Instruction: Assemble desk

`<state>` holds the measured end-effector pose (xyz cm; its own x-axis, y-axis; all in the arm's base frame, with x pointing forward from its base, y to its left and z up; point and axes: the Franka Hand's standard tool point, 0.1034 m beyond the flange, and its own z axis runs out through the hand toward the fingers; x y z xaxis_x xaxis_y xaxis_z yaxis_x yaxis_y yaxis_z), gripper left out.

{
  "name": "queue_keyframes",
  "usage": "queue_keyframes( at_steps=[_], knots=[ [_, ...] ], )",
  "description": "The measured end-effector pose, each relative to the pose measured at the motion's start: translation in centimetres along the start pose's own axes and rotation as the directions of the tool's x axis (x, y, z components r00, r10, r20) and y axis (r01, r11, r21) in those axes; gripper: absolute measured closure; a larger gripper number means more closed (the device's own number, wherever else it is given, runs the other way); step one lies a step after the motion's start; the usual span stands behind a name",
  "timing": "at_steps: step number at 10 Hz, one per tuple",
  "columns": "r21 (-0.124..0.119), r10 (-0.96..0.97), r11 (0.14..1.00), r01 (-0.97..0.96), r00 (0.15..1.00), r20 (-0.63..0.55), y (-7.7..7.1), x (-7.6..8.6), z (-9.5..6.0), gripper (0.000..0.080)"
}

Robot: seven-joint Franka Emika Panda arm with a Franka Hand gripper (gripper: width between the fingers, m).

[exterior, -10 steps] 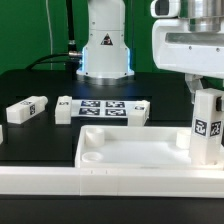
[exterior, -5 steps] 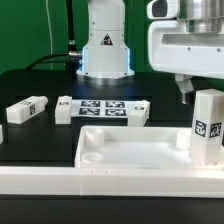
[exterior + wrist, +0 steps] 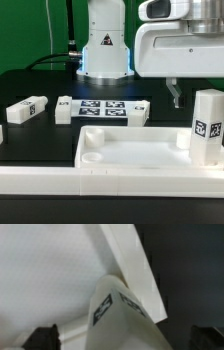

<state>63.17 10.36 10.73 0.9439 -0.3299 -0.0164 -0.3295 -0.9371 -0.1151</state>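
The white tray-like tabletop [image 3: 130, 150] lies at the front of the table. One white tagged leg [image 3: 208, 125] stands upright in its corner on the exterior view's right. My gripper [image 3: 176, 96] hangs above and to the exterior view's left of that leg, clear of it. In the wrist view the leg's top [image 3: 125, 308] shows below the camera over the tabletop [image 3: 50, 269]. The dark fingertips [image 3: 45, 337] stand wide apart on either side, touching nothing. A second leg [image 3: 27, 108] lies flat at the exterior view's left.
The marker board [image 3: 105, 108] lies behind the tabletop in the middle. The arm's base [image 3: 105, 50] stands at the back. A long white rail [image 3: 100, 185] runs along the table's front edge. A white piece [image 3: 3, 131] shows at the left edge.
My gripper has opened wide. The leg stays standing in the tabletop's corner.
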Motion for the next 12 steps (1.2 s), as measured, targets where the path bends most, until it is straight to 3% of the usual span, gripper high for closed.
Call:
queue_keyframes(
  at_steps=[4,9,11,12],
  knots=[
    [-0.046,-0.365,0.930,0.365,0.931,0.019,-0.22,0.57,-0.06,0.0151],
    [-0.047,-0.524,0.850,0.525,0.851,0.029,-0.20,0.54,0.02,0.0151],
    [-0.046,-0.523,0.851,0.524,0.852,0.029,-0.20,0.55,0.02,0.0414],
    [-0.046,-0.515,0.856,0.515,0.857,0.028,-0.22,0.54,0.02,0.0414]
  ],
)
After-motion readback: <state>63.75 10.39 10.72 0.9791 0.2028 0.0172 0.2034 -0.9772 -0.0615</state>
